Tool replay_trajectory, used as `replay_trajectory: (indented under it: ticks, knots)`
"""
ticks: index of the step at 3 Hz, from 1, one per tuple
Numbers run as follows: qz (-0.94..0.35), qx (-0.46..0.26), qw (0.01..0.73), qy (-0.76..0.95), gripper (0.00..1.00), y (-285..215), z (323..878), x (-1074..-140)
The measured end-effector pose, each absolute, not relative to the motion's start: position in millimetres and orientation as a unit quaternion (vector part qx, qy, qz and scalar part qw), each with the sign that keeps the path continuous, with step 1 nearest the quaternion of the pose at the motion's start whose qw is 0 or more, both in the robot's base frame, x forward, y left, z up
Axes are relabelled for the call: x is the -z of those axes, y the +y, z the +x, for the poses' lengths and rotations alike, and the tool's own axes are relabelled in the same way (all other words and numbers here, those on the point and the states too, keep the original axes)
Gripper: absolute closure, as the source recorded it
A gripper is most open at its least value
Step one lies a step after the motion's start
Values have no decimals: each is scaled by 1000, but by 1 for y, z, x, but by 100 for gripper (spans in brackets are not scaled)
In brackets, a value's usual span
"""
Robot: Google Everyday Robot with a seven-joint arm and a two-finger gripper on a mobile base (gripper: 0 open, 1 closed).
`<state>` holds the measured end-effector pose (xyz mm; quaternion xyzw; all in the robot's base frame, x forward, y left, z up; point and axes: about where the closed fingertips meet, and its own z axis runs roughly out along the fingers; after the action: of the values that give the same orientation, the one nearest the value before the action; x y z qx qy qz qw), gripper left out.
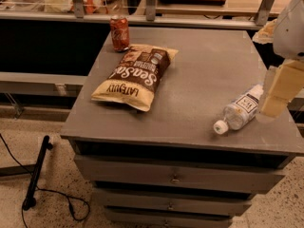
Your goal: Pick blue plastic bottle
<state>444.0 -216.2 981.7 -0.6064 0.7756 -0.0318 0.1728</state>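
Observation:
The blue plastic bottle (239, 111) is clear and ribbed, with a white label. It lies on its side near the front right of the grey cabinet top (204, 75), its white cap (220, 127) pointing to the front left. My gripper (280, 91), cream-coloured, hangs from the white arm (292, 27) at the right edge of the view. It is well above and to the right of the bottle's base end and covers that end. The bottle rests on the cabinet top.
A red-brown soda can (119, 33) stands at the back left corner. A brown and cream chip bag (135, 76) lies left of centre. Drawers (175, 177) are below the top. A black pole and cable (35, 175) lie on the floor at the left.

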Motion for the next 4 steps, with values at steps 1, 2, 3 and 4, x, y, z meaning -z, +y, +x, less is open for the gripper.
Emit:
replay_trajectory:
  ticks: [1,2,3,4]
  knots:
    - [-633,28,158,758,0,-228,464,-978]
    - [-668,25,129,732,0,-237,489,-970]
    - [-717,33,92,690,0,-238,508,-953]
    - [-766,30,72,638,0,-240,522,-927]
